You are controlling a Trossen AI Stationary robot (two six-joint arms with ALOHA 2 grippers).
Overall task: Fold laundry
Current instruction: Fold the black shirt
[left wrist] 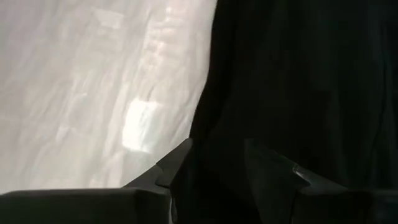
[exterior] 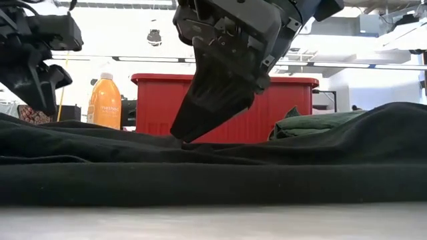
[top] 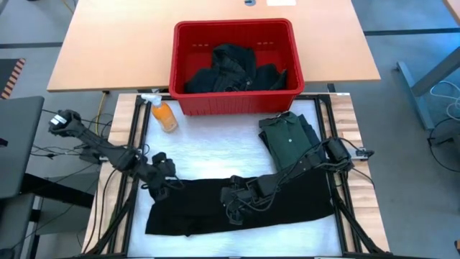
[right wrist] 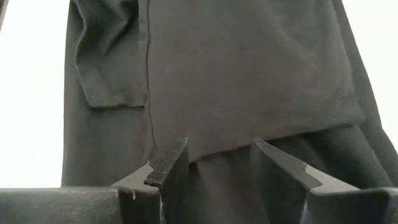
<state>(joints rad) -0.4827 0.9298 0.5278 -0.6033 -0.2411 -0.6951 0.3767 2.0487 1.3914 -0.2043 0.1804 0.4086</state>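
Near the table's front edge, my right gripper (top: pixel 233 205) and left gripper (top: pixel 159 183) both hover open-fingered over the black garment (top: pixel 302 198), so I'd guess grabbing one layer could bunch it.

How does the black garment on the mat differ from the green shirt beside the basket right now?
The black garment lies spread in a long band across the mat's near side; the green shirt sits folded into a compact stack farther back, near the red basket. The right gripper is down on the black garment's middle and the left gripper is at its left end, while no gripper touches the green shirt. Both are dark, soft cloth lying on the mat.
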